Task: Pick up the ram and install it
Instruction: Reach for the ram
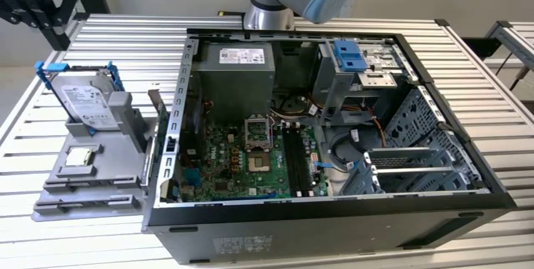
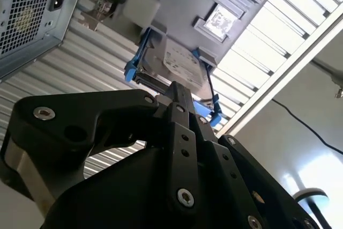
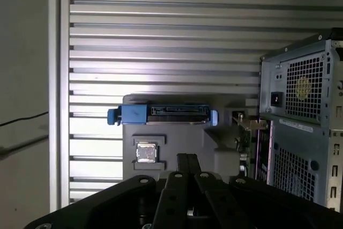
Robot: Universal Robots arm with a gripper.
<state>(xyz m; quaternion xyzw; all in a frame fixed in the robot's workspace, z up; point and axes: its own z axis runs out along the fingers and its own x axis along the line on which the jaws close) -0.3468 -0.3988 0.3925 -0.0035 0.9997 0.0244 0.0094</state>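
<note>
Black two-finger gripper (image 3: 186,157): pincer closed, empty, above grey plastic tray (image 1: 84,178). Ram stick's place is the long slotted holders at tray front, exterior view's lower left, beside black computer case (image 1: 334,231). Open wide, straddle stick's flat faces squarely.

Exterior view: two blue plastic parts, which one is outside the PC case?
The blue caddy around the hard drive on the grey fixture, at the exterior view's left. The other, a blue latch, sits inside the case.
</note>
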